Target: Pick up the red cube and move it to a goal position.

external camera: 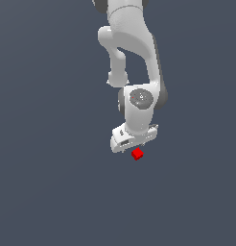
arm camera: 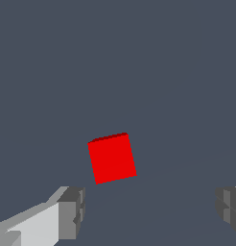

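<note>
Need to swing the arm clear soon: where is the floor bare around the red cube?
Bare grey floor borders the red cube on the exterior view's left, right and below. Crowded only right above it, where the open pincer hangs; the cube lies ahead of its fingertips.

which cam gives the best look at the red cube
The wrist view. The red cube fills much of the frame, showing two faces, ahead of the open gripper. In the exterior view the red cube is only a tiny spot just below the gripper, too small for any detail.
</note>
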Controlling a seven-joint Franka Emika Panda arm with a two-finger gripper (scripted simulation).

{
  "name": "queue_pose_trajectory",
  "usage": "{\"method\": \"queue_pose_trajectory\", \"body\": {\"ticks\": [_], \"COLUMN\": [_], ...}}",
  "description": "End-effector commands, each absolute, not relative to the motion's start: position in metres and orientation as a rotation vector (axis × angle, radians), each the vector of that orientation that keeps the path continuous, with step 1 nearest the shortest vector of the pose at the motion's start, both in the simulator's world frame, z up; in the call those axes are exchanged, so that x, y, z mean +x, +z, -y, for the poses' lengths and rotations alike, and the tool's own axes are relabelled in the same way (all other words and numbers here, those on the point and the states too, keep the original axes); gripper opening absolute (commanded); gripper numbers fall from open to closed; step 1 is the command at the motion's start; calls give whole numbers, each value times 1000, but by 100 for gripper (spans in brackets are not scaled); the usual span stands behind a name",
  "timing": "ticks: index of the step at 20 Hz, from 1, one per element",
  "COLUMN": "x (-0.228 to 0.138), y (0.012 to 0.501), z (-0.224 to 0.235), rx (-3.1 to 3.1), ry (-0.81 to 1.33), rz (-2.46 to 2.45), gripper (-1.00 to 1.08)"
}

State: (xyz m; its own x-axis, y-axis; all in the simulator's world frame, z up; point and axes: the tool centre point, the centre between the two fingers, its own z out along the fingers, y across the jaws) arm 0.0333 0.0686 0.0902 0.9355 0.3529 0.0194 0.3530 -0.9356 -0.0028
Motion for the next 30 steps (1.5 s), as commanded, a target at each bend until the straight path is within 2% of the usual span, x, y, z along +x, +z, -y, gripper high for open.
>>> {"method": "queue_pose_trajectory", "body": {"ticks": [1,9,17,18,30], "x": [35,36,36,36,35], "y": [69,27,20,20,21], "z": [-78,-95,-97,-97,-97], "rx": [-3065,-3021,-3013,-3013,-3013], "ry": [-22,-3,0,0,0], "rz": [663,857,888,888,888], "gripper": [100,100,100,-100,-100]}}
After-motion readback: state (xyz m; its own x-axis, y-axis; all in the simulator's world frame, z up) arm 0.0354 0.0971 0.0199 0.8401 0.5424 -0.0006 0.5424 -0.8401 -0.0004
